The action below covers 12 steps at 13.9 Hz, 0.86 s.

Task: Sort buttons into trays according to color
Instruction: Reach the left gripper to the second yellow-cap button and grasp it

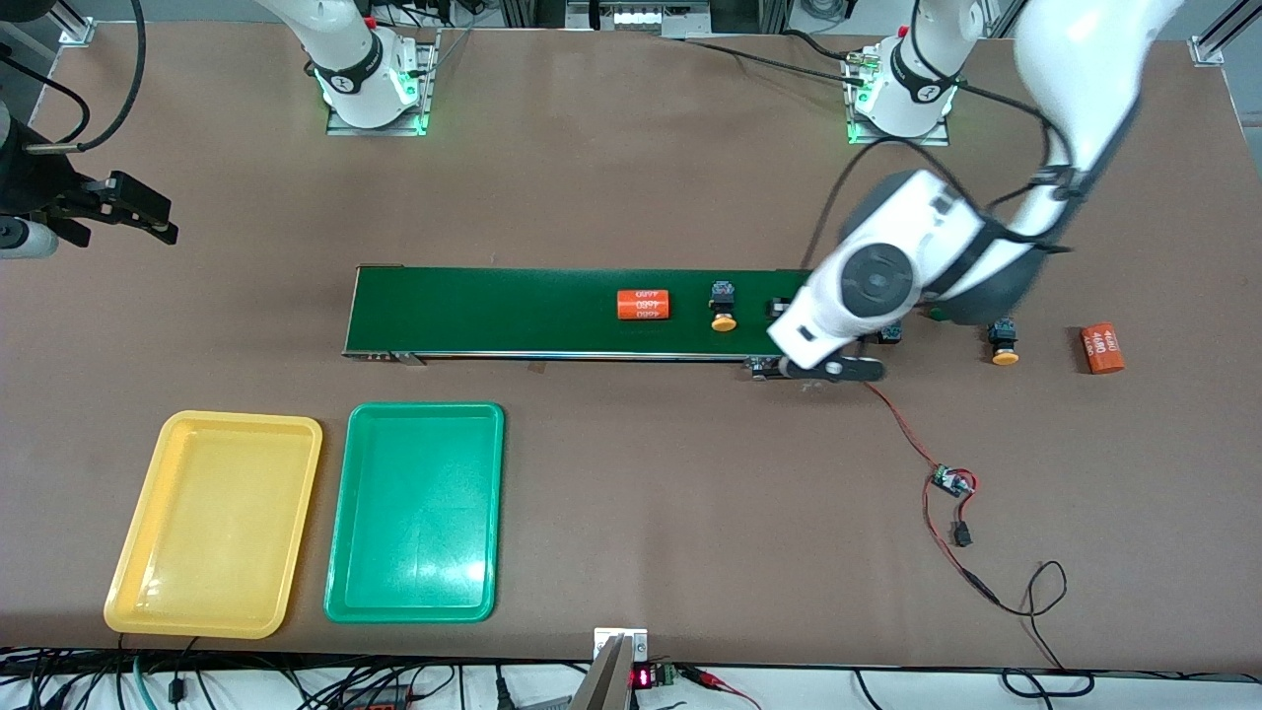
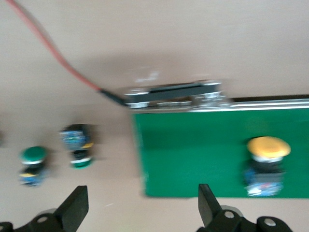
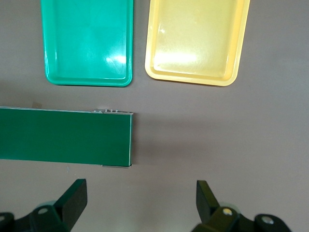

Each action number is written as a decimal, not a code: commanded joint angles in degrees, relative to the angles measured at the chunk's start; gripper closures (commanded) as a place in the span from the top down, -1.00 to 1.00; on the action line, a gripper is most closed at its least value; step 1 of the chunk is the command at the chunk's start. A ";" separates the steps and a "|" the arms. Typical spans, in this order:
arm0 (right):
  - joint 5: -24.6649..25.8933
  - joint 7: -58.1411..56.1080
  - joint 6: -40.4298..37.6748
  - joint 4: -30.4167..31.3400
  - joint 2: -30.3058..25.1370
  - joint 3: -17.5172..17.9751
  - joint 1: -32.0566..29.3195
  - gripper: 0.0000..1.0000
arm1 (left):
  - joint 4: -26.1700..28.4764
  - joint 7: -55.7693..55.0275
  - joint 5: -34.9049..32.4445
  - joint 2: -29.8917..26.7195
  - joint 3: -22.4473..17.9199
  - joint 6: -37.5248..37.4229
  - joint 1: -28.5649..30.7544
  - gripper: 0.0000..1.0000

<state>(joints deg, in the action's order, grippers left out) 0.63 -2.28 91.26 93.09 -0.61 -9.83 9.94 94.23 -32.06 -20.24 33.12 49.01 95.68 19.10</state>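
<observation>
A brown table (image 1: 631, 148) carries a long dark-green conveyor belt (image 1: 493, 311) across its middle. Nearer the front camera, at the right arm's end, a yellow tray (image 1: 138, 602) and a green tray (image 1: 340, 592) lie side by side — both directly on the table. Off the belt's left-arm end rest a yellow-capped button (image 1: 1005, 342), two green-capped buttons (image 2: 33, 165) (image 2: 77, 144), an orange cylinder (image 1: 1101, 348) and a red wire (image 1: 902, 424).

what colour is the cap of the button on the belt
Yellow-orange cap, clearest in the left wrist view.
</observation>
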 commanded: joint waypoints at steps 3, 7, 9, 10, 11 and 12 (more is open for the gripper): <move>0.16 0.17 -0.56 -0.02 -0.62 0.25 -0.36 1.00 | 0.51 14.63 -4.87 2.21 -1.54 -2.78 14.45 1.00; 0.16 0.17 -0.29 0.07 -0.53 0.16 -0.62 1.00 | 6.91 15.89 -11.12 1.95 -3.75 -0.16 18.85 1.00; 0.16 0.17 -0.20 0.07 -0.44 0.16 -1.06 1.00 | 11.74 15.89 -14.64 1.77 -3.66 5.46 23.41 1.00; 0.16 0.17 -0.20 -0.10 -0.53 0.25 -0.98 1.00 | 14.73 15.98 -15.96 1.77 -3.66 9.83 25.79 1.00; 0.16 0.34 -0.29 -0.11 -0.62 0.34 -0.89 1.00 | 17.80 15.89 -17.97 1.69 -3.66 14.06 27.64 1.00; 0.08 0.43 -0.47 -0.11 -0.62 0.42 -0.89 1.00 | 19.83 15.89 -19.99 1.77 -3.75 17.58 28.87 1.00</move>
<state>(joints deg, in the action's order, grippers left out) 0.63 -2.28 91.28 93.08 -0.61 -10.03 9.50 108.33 -16.51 -36.82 36.50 44.55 107.10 44.47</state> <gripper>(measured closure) 0.000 0.000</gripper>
